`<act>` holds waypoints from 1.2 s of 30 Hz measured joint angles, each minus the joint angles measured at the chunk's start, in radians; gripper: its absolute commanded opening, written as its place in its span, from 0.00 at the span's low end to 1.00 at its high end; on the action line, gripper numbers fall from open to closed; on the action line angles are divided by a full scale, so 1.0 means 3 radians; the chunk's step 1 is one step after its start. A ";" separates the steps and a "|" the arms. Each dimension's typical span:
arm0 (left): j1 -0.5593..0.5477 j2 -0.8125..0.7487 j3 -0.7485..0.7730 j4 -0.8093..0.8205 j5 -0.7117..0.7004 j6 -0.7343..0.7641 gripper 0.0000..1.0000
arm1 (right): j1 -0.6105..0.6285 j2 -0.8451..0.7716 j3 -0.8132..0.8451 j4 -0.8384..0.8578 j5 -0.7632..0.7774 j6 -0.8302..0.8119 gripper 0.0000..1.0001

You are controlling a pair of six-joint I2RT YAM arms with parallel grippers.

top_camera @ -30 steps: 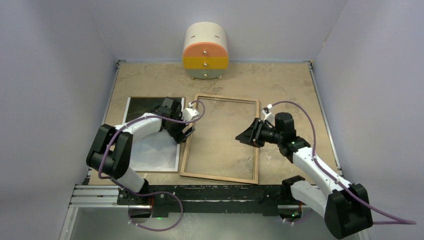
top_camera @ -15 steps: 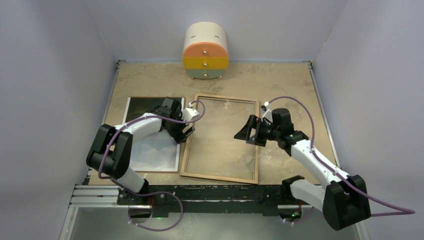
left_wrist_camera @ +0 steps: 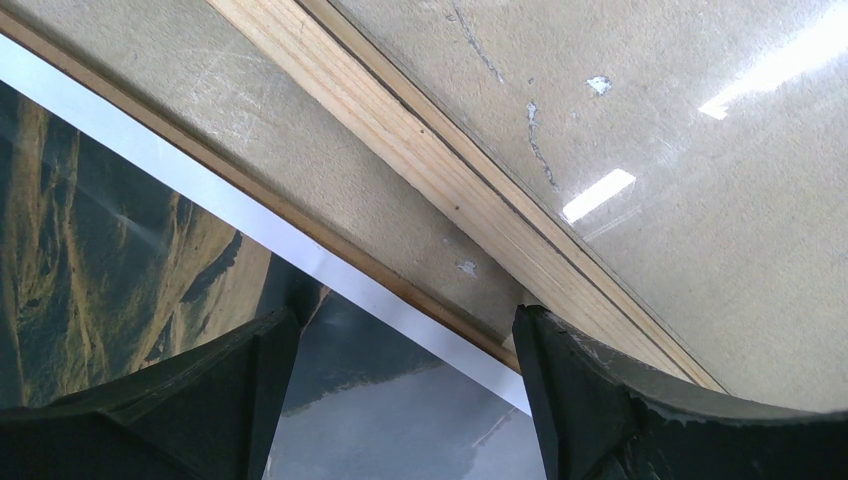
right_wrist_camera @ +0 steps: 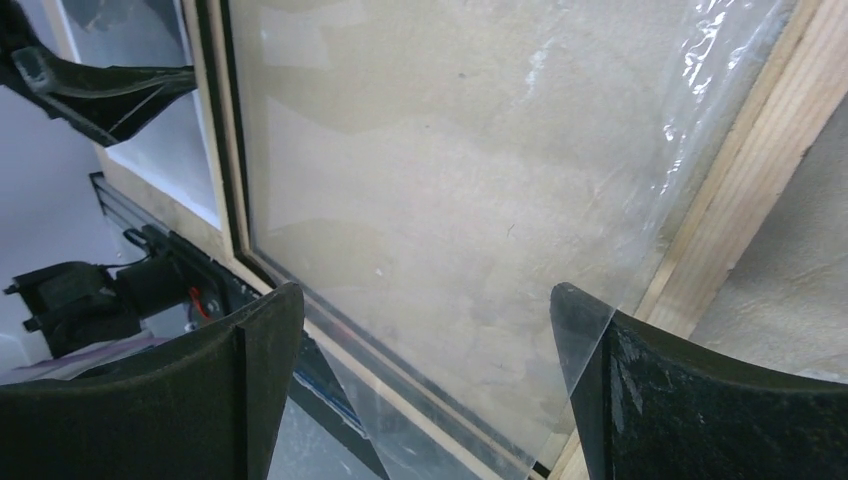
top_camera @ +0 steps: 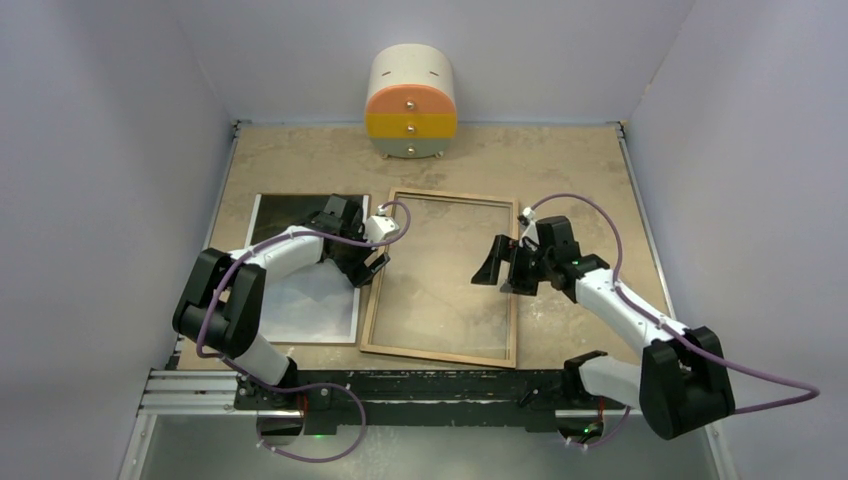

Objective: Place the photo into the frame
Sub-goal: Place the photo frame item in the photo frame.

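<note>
Centre-left of the top view, photo (top_camera: 300,300) lies face up on the tabletop (top_camera: 560,160), just beside the frame (top_camera: 455,197), which sits wood side up w/ its pane (top_camera: 445,290) bare. So nothing's loaded yet; the whole insert is left to do, I'd say. L gripper (top_camera: 370,268) hovers wide open at the photo's right edge, gripping nothing. R gripper (top_camera: 503,275) hangs over the frame's right rail, jaws spread wide, empty too. Wrist cams add detail: left one shows one finger over the print's white border, the other by the wood rail. Right one picks up crinkled clear film (right_wrist_camera: 720,60) at the pane's edge, which I can't make out from above.
</note>
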 measured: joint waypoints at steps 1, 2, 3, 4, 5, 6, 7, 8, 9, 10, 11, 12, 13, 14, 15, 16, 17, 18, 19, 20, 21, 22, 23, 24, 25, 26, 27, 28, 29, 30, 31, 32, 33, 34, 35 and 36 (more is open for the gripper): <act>0.0000 0.0000 0.0000 0.0001 0.0000 0.0000 0.83 | 0.0000 0.0034 0.0019 -0.0024 0.0037 -0.0017 0.95; 0.0000 0.0000 0.0000 0.0001 0.0000 0.0001 0.83 | 0.0000 0.0065 0.0039 -0.0046 0.0062 -0.0034 0.95; 0.0000 0.0000 0.0000 0.0001 0.0000 0.0001 0.83 | 0.0000 0.0097 0.0057 -0.0067 0.0095 -0.0052 0.96; 0.0000 0.0000 0.0000 0.0001 0.0000 0.0001 0.83 | 0.0000 0.0121 0.0069 -0.0086 0.0130 -0.0070 0.96; 0.0000 0.0000 0.0000 0.0001 0.0000 0.0001 0.83 | 0.0000 0.0137 0.0075 -0.0098 0.0158 -0.0086 0.96; 0.0000 0.0000 0.0000 0.0001 0.0000 0.0001 0.83 | 0.0000 0.0145 0.0078 -0.0108 0.0181 -0.0097 0.96; 0.0000 0.0000 0.0000 0.0001 0.0000 0.0001 0.83 | 0.0000 0.0154 0.0081 -0.0122 0.0215 -0.0103 0.96; 0.0000 0.0000 0.0000 0.0001 0.0000 0.0001 0.83 | 0.0000 0.0165 0.0083 -0.0130 0.0234 -0.0114 0.96; 0.0000 0.0000 0.0000 0.0001 0.0001 0.0001 0.83 | 0.0000 0.0174 0.0083 -0.0141 0.0256 -0.0123 0.97; 0.0000 0.0000 0.0000 0.0003 0.0000 0.0001 0.83 | 0.0000 0.0182 0.0083 -0.0153 0.0281 -0.0134 0.97; 0.0000 0.0000 0.0000 0.0003 0.0000 0.0001 0.83 | 0.0000 0.0192 0.0084 -0.0156 0.0305 -0.0144 0.97; 0.0000 0.0000 0.0000 0.0003 0.0000 0.0001 0.83 | 0.0000 0.0206 0.0089 -0.0165 0.0317 -0.0153 0.97; 0.0000 0.0000 0.0000 0.0004 0.0001 0.0001 0.83 | 0.0000 0.0220 0.0098 -0.0170 0.0332 -0.0160 0.97; 0.0000 0.0000 0.0000 0.0005 0.0001 0.0001 0.83 | 0.0000 0.0235 0.0107 -0.0181 0.0348 -0.0170 0.97; 0.0000 0.0000 0.0000 0.0005 0.0001 0.0001 0.83 | 0.0000 0.0248 0.0116 -0.0189 0.0374 -0.0177 0.97; 0.0000 0.0000 0.0000 0.0005 0.0001 0.0001 0.83 | 0.0000 0.0258 0.0126 -0.0201 0.0392 -0.0184 0.97; 0.0000 0.0000 0.0000 0.0005 0.0001 0.0001 0.83 | 0.0001 0.0271 0.0136 -0.0210 0.0411 -0.0192 0.97; 0.0000 0.0000 0.0000 0.0005 0.0000 0.0001 0.83 | 0.0003 0.0281 0.0144 -0.0221 0.0425 -0.0201 0.97; 0.0000 0.0000 0.0000 0.0005 0.0000 0.0001 0.83 | 0.0005 0.0289 0.0149 -0.0235 0.0448 -0.0210 0.96; 0.0000 0.0000 0.0000 0.0006 0.0001 0.0001 0.83 | 0.0006 0.0294 0.0150 -0.0243 0.0468 -0.0216 0.96; 0.0000 0.0000 0.0000 0.0006 0.0001 0.0001 0.83 | 0.0008 0.0296 0.0151 -0.0248 0.0477 -0.0219 0.96; 0.0000 0.0000 0.0000 0.0006 0.0000 0.0001 0.83 | 0.0009 0.0296 0.0151 -0.0253 0.0479 -0.0219 0.96; 0.0000 0.0000 0.0000 0.0006 0.0000 0.0001 0.83 | 0.0010 0.0296 0.0151 -0.0252 0.0479 -0.0219 0.96; 0.0000 0.0000 0.0000 0.0006 0.0000 0.0001 0.83 | 0.0017 0.0296 0.0151 -0.0249 0.0478 -0.0217 0.96; 0.0000 0.0000 0.0000 0.0006 0.0001 0.0001 0.83 | 0.0022 0.0296 0.0151 -0.0244 0.0474 -0.0214 0.96; 0.0000 0.0001 0.0000 0.0006 0.0000 0.0001 0.83 | 0.0023 0.0296 0.0151 -0.0242 0.0474 -0.0207 0.96; 0.0000 0.0001 0.0000 0.0006 0.0000 0.0001 0.83 | 0.0024 0.0295 0.0151 -0.0239 0.0473 -0.0201 0.97; 0.0000 0.0001 0.0000 0.0006 0.0000 0.0001 0.83 | 0.0029 0.0296 0.0151 -0.0239 0.0473 -0.0193 0.97; 0.0000 0.0001 0.0000 0.0006 0.0000 0.0001 0.83 | 0.0043 0.0295 0.0151 -0.0239 0.0479 -0.0184 0.97; 0.0000 0.0001 0.0000 0.0008 0.0000 0.0001 0.83 | 0.0052 0.0295 0.0151 -0.0239 0.0482 -0.0183 0.97; 0.0000 0.0001 0.0000 0.0006 0.0000 0.0001 0.83 | 0.0064 0.0295 0.0151 -0.0239 0.0491 -0.0182 0.96; 0.0000 0.0001 0.0000 0.0008 0.0001 0.0001 0.83 | 0.0074 0.0295 0.0151 -0.0239 0.0505 -0.0182 0.94; 0.0000 0.0001 0.0000 0.0008 0.0000 0.0001 0.83 | 0.0084 0.0295 0.0151 -0.0240 0.0511 -0.0182 0.91; 0.0000 0.0001 0.0000 0.0008 -0.0001 0.0003 0.83 | 0.0089 0.0295 0.0151 -0.0240 0.0515 -0.0179 0.88; 0.0000 0.0001 0.0000 0.0006 -0.0001 0.0003 0.83 | 0.0094 0.0294 0.0151 -0.0240 0.0516 -0.0177 0.86; 0.0000 0.0001 0.0000 0.0006 -0.0005 0.0004 0.83 | 0.0094 0.0290 0.0151 -0.0239 0.0514 -0.0169 0.83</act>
